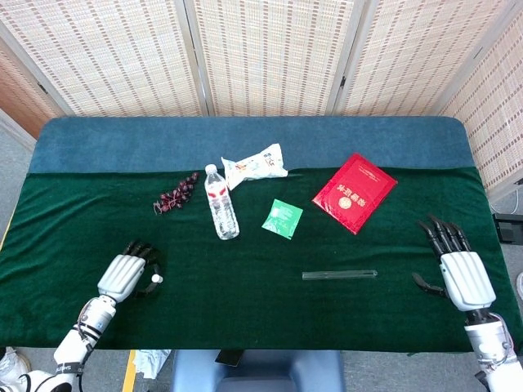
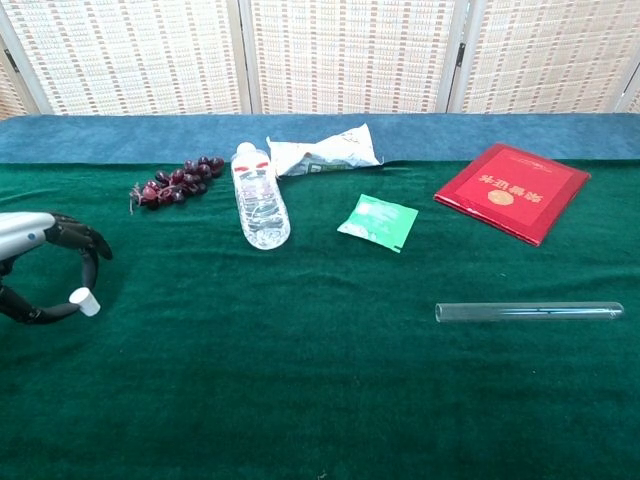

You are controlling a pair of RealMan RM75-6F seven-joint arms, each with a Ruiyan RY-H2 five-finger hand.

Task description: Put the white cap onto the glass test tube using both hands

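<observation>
pinching white cap (image 2: 84, 301), left hand (image 2: 45, 270) (test tube (image 2: 528, 312) apart).

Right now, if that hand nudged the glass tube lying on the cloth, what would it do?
The test tube lies on its side, round and smooth, so it would probably roll, though the green cloth may slow it. Being thin clear glass, it is likely slippery and fragile.

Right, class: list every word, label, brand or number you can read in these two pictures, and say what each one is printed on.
Nothing can be read for certain.
Flat red booklet: gold characters and an emblem, upside down in the chest view, too blurred to quote.
Clear plastic water bottle: red and white label, print too small.
Small green sachet: pale print, blurred.
Crumpled white packet: markings unreadable.
Glass test tube: no markings seen.
</observation>
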